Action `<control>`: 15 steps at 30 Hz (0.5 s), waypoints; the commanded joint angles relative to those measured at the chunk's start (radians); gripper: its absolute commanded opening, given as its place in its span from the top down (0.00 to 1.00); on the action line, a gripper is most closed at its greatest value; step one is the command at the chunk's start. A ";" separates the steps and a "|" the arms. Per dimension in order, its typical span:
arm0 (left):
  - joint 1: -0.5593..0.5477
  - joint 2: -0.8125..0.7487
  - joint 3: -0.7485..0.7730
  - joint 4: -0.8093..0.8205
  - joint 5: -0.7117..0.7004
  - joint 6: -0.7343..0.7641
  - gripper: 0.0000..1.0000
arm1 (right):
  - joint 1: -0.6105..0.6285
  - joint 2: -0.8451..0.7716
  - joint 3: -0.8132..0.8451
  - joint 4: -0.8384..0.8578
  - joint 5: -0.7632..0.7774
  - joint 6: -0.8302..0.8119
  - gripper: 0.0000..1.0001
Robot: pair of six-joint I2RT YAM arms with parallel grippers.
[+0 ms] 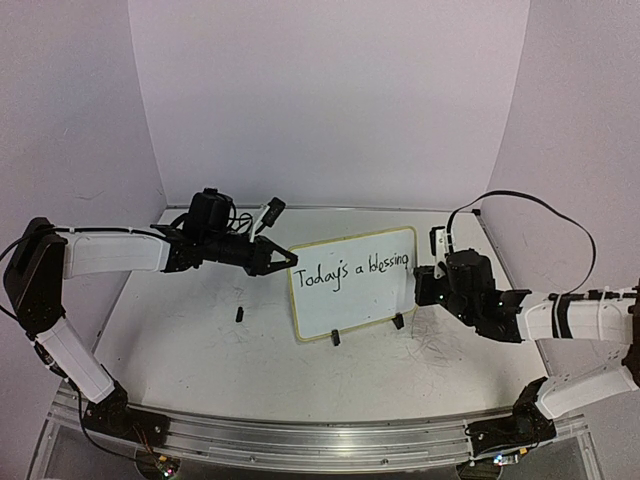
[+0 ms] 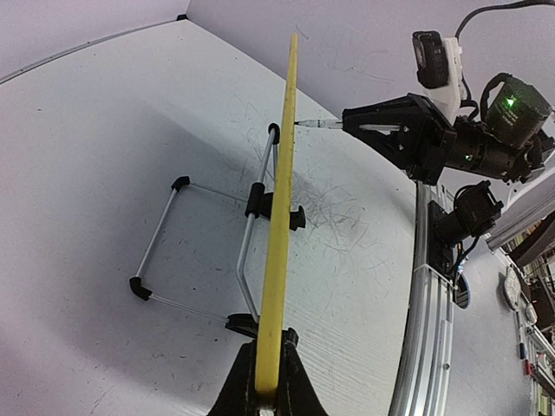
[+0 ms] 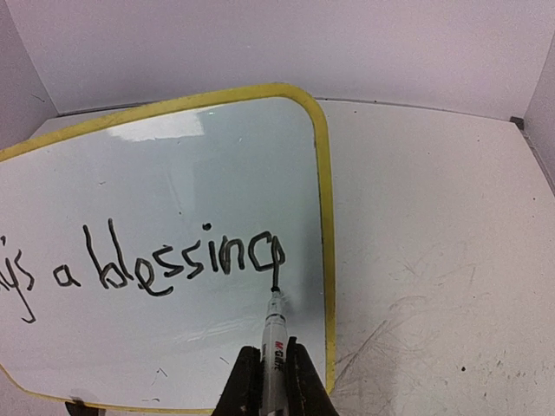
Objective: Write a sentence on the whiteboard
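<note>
The whiteboard [image 1: 345, 308] stands tilted on two black clip feet mid-table, yellow-rimmed. The sentence [image 1: 350, 272] runs across it in black, reading "Today's a blessing". My left gripper [image 1: 287, 259] is shut on the board's upper left edge. The left wrist view shows that yellow rim [image 2: 279, 217] edge-on between the left gripper [image 2: 269, 381] jaws. My right gripper [image 3: 274, 373] is shut on a white marker [image 3: 275, 342]. Its tip touches the whiteboard [image 3: 173, 156] at the tail of the final "g" of the sentence [image 3: 173, 264], close to the right rim.
A small black cap-like piece [image 1: 240, 314] lies on the table left of the board. A wire stand [image 2: 204, 251] props the board from behind. Grey scribbles [image 1: 440, 340] mark the tabletop. Walls close in on three sides, with a metal rail [image 1: 300, 435] along the front.
</note>
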 commanded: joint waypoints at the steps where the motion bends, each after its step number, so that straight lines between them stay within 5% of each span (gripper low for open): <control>1: 0.005 -0.049 0.015 0.036 -0.046 0.044 1.00 | -0.003 0.006 -0.002 -0.005 -0.038 0.011 1.00; 15: 0.005 -0.051 0.013 0.036 -0.055 0.045 1.00 | 0.005 -0.029 0.036 0.026 -0.082 -0.005 1.00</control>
